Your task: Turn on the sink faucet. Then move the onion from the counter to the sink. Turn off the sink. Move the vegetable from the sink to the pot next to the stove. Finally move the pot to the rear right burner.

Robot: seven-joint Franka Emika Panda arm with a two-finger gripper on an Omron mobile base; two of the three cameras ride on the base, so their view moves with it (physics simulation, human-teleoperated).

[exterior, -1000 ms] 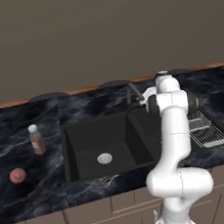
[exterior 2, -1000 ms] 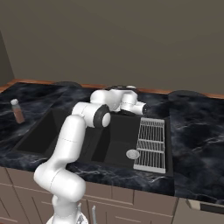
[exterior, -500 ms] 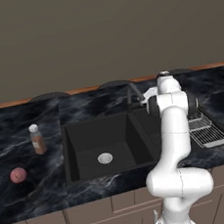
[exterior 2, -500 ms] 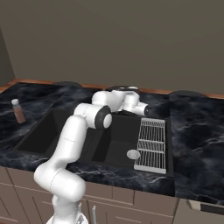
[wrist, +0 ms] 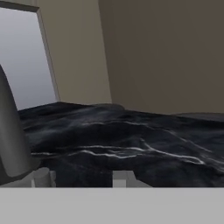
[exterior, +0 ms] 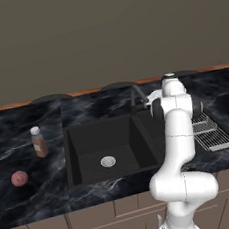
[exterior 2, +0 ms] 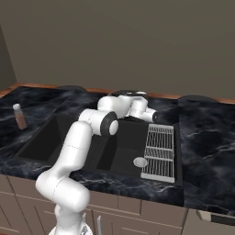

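The slim black sink faucet [exterior: 136, 96] stands at the back rim of the matte black sink [exterior: 89, 139]. No water shows at its spout. My gripper [exterior: 147, 102] hangs right beside the faucet, on its right, above the back of the sink. In the hand view the gripper [wrist: 83, 178] is open with nothing between its fingertips [wrist: 124, 178], and the faucet's grey neck [wrist: 13, 135] rises just left of them. From the right base view the gripper [exterior 2: 154, 117] sits over the sink's back rim. The reddish-pink onion [exterior: 19, 178] lies on the black marble counter [exterior: 25, 197], far left of the sink.
A white-capped brown bottle [exterior: 38, 142] [exterior 2: 19, 116] stands on the counter between the onion and the sink. A silver wire rack [exterior: 209, 132] [exterior 2: 160, 151] covers the right part of the right basin. A round silver drain [exterior: 108, 161] sits in the left basin. The wall rises close behind the counter.
The hand has shifted slightly beside the faucet. The onion, bottle and rack have stayed where they were.
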